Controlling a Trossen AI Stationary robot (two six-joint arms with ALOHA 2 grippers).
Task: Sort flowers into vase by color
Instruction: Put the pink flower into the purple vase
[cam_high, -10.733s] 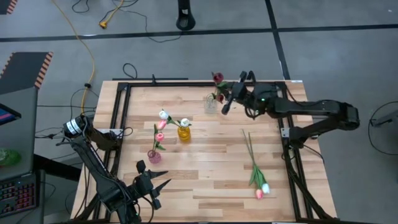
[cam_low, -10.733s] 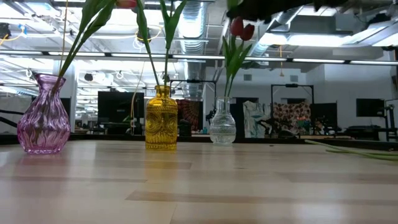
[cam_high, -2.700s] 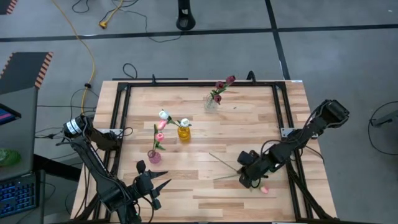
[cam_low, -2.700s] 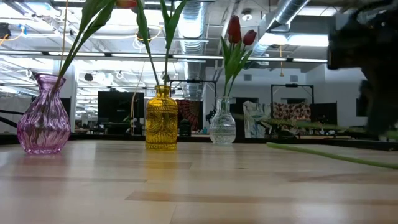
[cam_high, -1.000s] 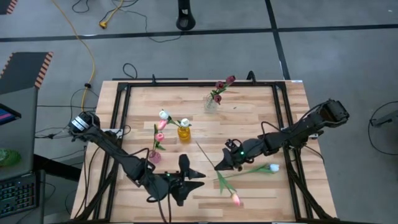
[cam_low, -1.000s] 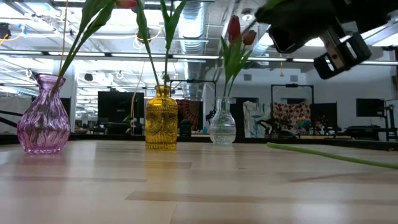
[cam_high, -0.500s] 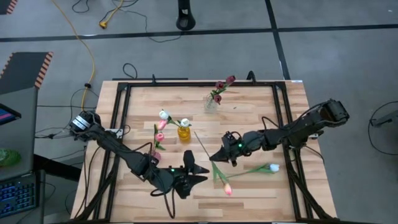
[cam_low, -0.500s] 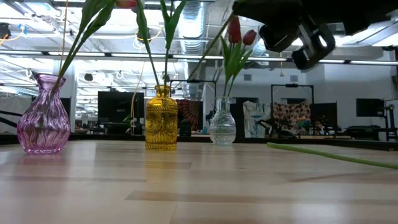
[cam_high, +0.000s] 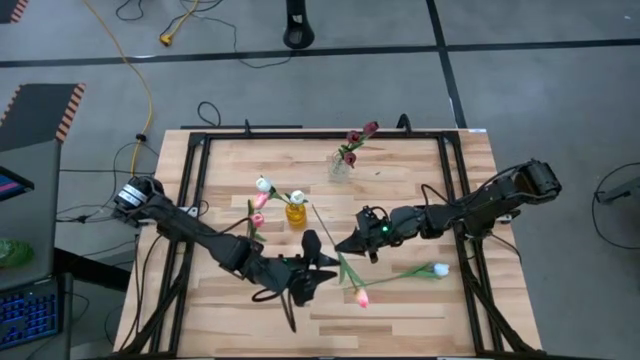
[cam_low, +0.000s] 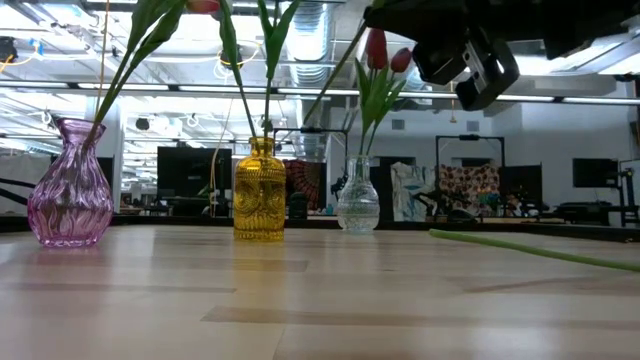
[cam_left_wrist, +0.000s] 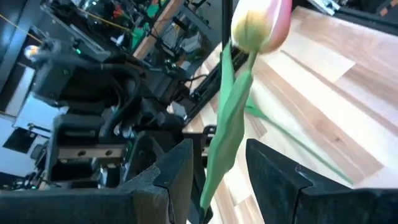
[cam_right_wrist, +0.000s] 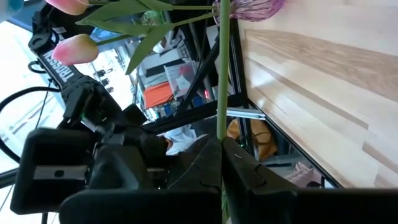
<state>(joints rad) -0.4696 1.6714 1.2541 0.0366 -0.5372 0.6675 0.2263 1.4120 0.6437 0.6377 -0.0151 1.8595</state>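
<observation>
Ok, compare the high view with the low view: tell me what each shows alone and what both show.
High view only: the left pincer, open, near the table's middle; the pink tulip held aloft by its stem in the shut right pincer; the white tulip's head; the white heads over the yellow vase; the floor cables.
Low view only: the room behind the table and each vase's shape, like the purple vase.
Both: the yellow and clear vases, the red tulips in the clear vase, and the right arm.

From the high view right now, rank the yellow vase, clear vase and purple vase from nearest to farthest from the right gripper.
From the right gripper, mid-table:
1. Yellow vase, to its left, slightly farther back.
2. Clear vase, toward the table's far edge.
3. Purple vase, farthest left, hidden under the left arm.
</observation>
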